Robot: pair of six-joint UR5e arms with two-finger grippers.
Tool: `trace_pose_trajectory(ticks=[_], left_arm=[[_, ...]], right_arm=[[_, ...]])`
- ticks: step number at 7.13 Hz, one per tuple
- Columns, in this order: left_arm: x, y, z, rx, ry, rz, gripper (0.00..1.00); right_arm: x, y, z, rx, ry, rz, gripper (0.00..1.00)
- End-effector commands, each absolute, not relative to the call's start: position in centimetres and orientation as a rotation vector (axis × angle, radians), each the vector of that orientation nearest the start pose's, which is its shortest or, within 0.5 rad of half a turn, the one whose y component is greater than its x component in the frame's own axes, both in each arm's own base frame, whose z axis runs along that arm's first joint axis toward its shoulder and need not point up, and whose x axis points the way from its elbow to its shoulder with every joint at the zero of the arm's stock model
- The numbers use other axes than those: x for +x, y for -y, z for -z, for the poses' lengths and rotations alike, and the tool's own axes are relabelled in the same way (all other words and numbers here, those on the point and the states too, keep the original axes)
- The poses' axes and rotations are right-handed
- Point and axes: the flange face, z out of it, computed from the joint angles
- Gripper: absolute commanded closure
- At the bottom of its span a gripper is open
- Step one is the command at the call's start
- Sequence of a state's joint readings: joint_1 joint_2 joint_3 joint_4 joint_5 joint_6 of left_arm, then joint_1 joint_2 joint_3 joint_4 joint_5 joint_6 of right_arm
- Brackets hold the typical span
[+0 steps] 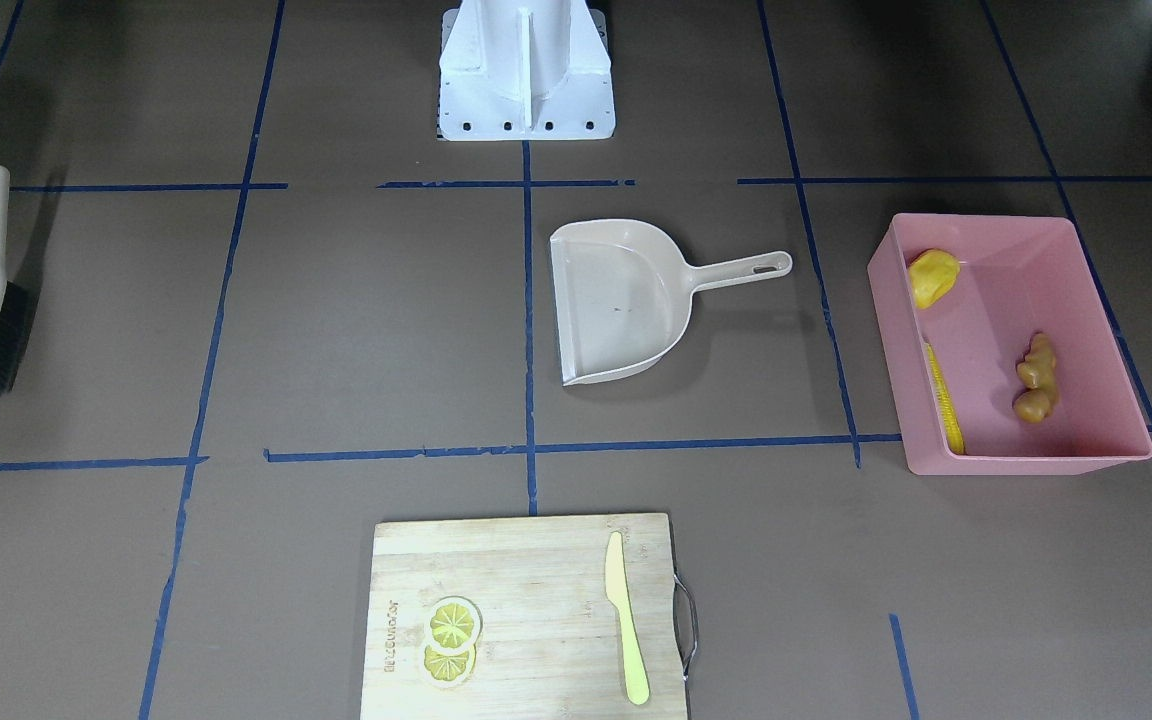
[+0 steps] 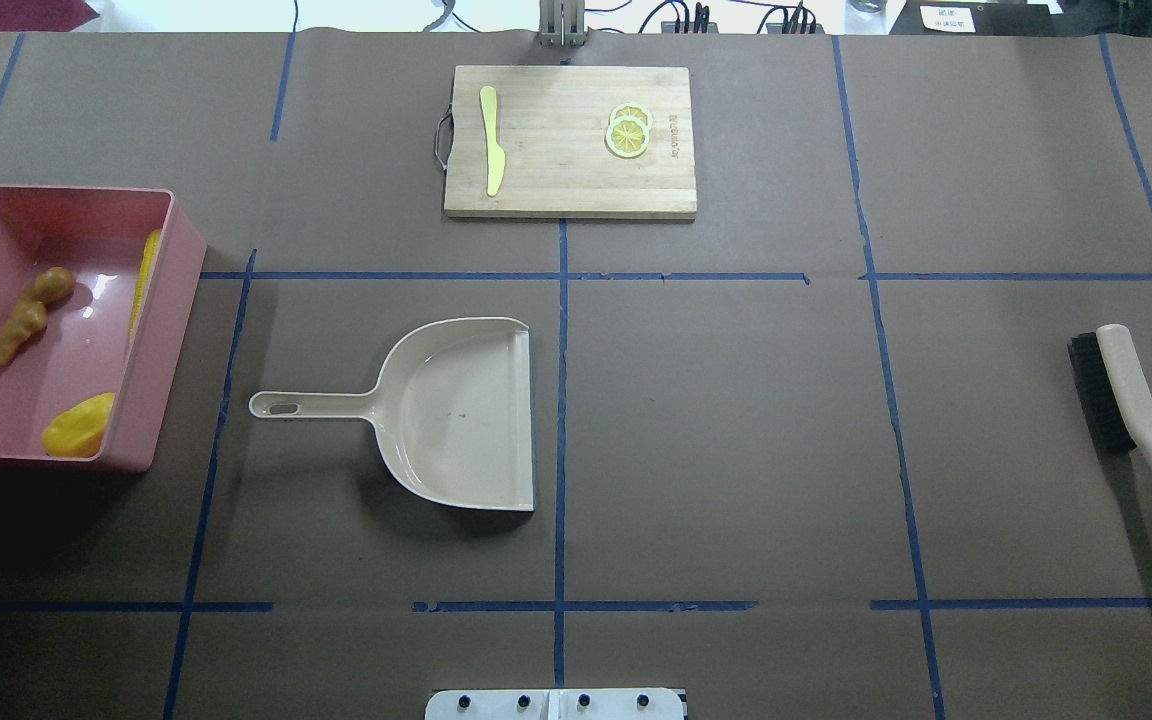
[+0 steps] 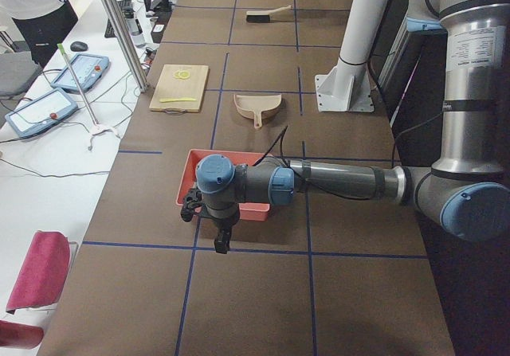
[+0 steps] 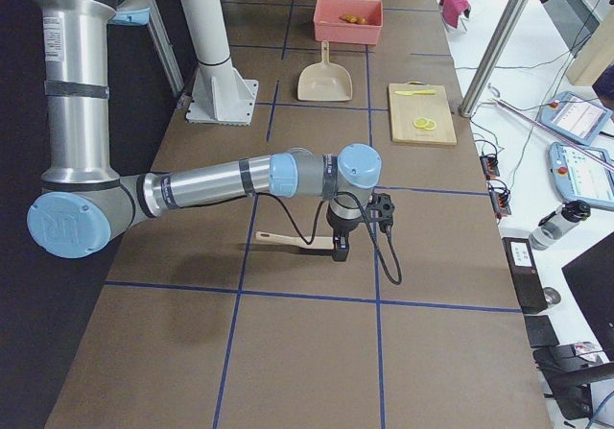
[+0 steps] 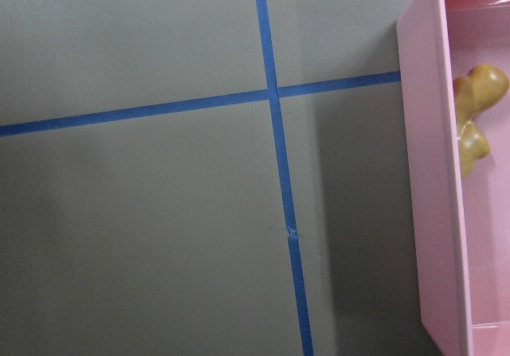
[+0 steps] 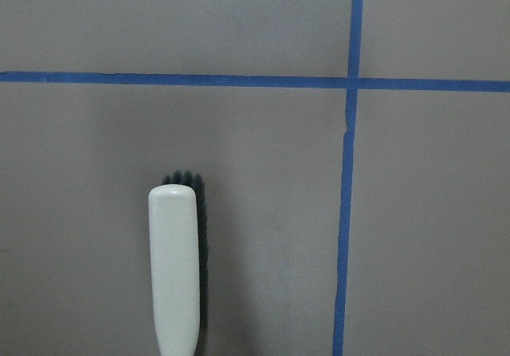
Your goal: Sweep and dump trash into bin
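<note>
Pink bin (image 2: 172, 335) (sloped walls) holds yellow-tan trash (image 2: 31, 310).

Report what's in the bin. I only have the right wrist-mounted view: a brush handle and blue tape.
Observer: The pink bin holds all three pieces: corn cob, yellow lump, ginger root.
Operator: Check the dustpan.
Observer: The dustpan lies empty, its handle pointing toward the bin.
Operator: Describe the far side.
Observer: A cutting board there carries two lemon slices and a pale knife.
</note>
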State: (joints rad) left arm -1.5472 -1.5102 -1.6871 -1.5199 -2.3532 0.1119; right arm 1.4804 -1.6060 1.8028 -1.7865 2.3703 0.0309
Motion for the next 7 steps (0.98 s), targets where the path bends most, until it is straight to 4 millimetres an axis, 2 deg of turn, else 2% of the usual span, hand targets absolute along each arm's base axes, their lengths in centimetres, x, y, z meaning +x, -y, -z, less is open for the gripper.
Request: trace_pose_trajectory(ticks=[1,2,3,4,7], left_arm=[[-5.1,46.7,-63.7,0.032,-0.784,-0.130,0.00],[-5.1,46.5,-63.2,0.041,-0.788,-0.134,0.00],[-5.1,46.5,-63.3,0.040,-0.788,-0.133,0.00],[-5.1,46.4,-63.4,0.037,-0.788,-0.132,0.00],[-5.1,46.5,-63.8,0.029,-0.784,-0.129,0.00]], right_arm=[[2.7,46.8,-63.2,-0.130,0.775,0.051,0.00],[4.9,46.7,-64.5,-0.120,0.785,0.039,0.00],[6.4,47.0,-64.3,-0.102,0.798,0.009,0.00],[6.5,46.9,-64.9,-0.112,0.795,0.004,0.00],[6.3,46.8,-64.7,-0.114,0.811,-0.005,0.00]])
